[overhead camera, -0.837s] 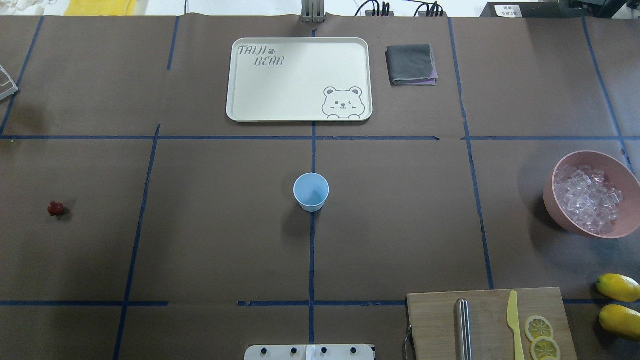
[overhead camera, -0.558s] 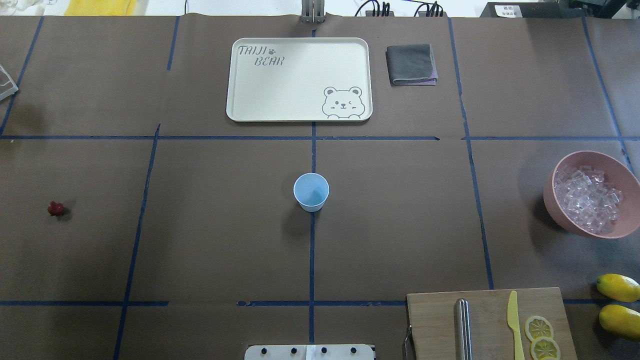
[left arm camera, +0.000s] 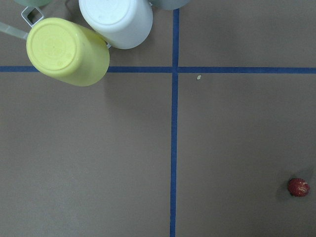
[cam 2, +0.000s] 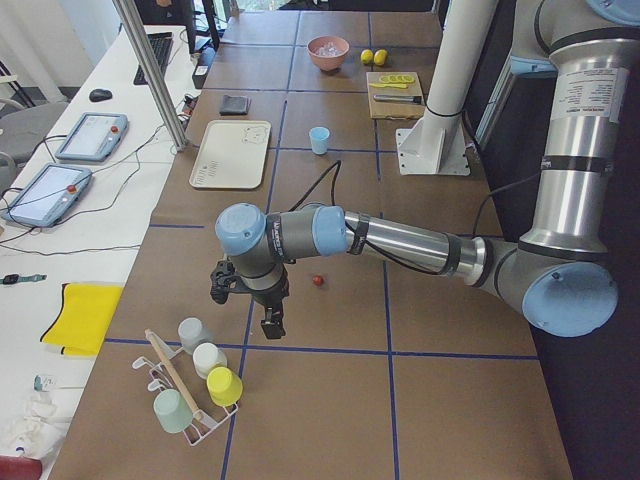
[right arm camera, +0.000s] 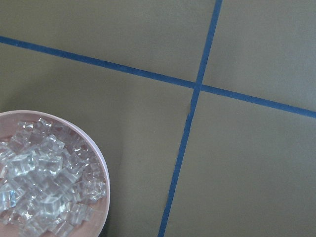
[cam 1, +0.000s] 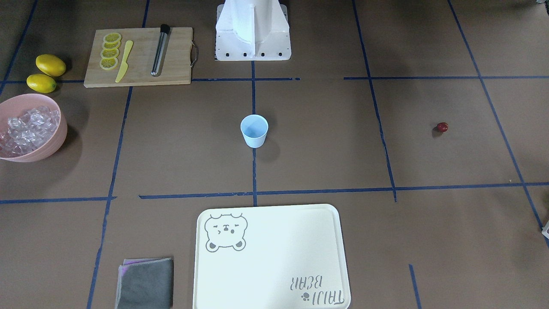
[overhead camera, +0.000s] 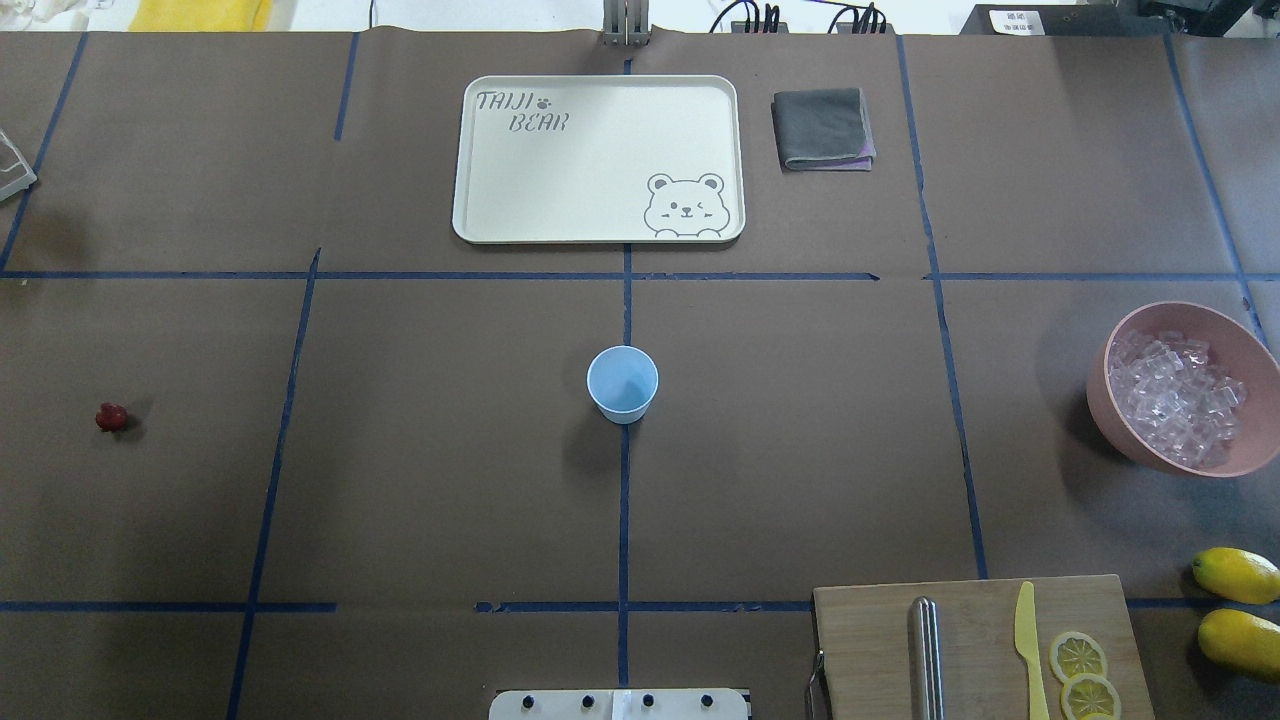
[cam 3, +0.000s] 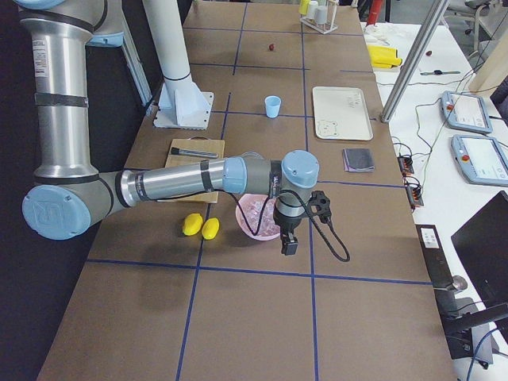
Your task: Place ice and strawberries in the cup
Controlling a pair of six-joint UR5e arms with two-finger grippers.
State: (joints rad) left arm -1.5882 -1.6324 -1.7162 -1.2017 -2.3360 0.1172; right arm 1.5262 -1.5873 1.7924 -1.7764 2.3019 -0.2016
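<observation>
One pale blue cup [overhead camera: 622,383] stood upright at the middle of the surface [overhead camera: 450,500]. A single strawberry [overhead camera: 111,417] lay well apart from it, on the robot's left side. Many ice pieces [overhead camera: 1175,398] filled one pink bowl [overhead camera: 1118,432] far to the right, near two lemons [overhead camera: 1236,574]. Four lemon slices [cam 1: 110,50] lay in a row on one cutting board [cam 1: 171,64]. One tray [overhead camera: 600,150] and one cloth [overhead camera: 822,128] lay beyond the cup. The left end effector [cam 2: 272,322] hung near the strawberry and the right end effector [cam 3: 288,244] just beside the bowl. Whether either was released or clenched could not be told.
</observation>
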